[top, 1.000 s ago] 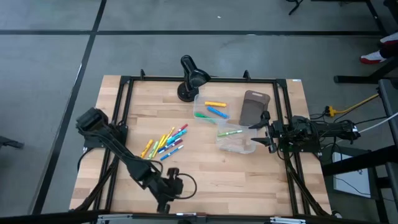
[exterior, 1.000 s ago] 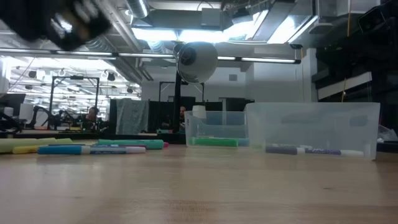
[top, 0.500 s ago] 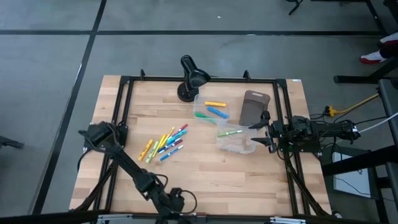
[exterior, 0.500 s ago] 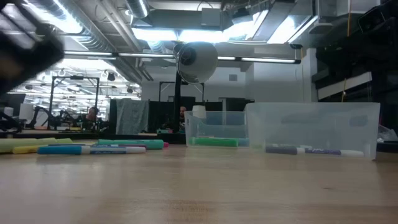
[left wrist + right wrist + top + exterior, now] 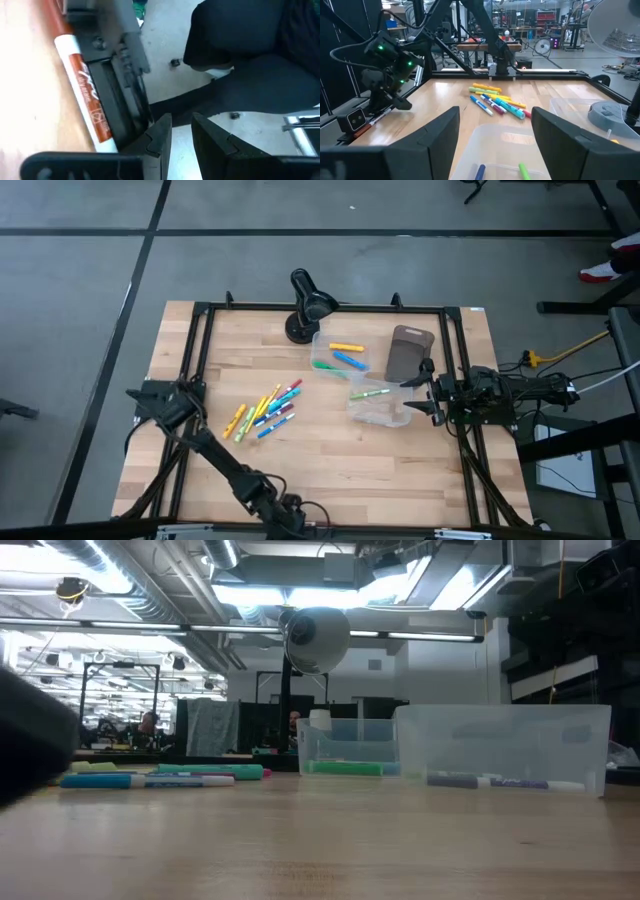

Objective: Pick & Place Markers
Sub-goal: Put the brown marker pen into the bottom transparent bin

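Wooden table (image 5: pixel 330 450) inside a black frame, seen from above, with 2 arms at its sides. The left arm reaches along the near edge, its gripper (image 5: pixel 288 515) low at the table's front border; the left wrist view shows its fingers (image 5: pixel 159 137) a narrow gap apart, holding nothing, with an orange-labelled marker (image 5: pixel 87 102) lying against the frame rail just beside them. The right gripper (image 5: pixel 425 388) waits at the right edge, just beside the nearer clear bin (image 5: pixel 378 402), its fingers spread wide and empty in the right wrist view. 2 clear bins stand right of centre: the nearer holds a green marker and a purple one, the farther bin (image 5: pixel 340 352) holds a yellow, a blue and a green. The loose markers (image 5: pixel 264 409) — about 10, fanned in 1 cluster — lie left of centre, their long axes running diagonally from the near left toward the far right. The governing relation: the cluster lies away from the left gripper toward the table's middle, and the left arm appears the nearer of the 2 — the right is well apart, with the bins between.
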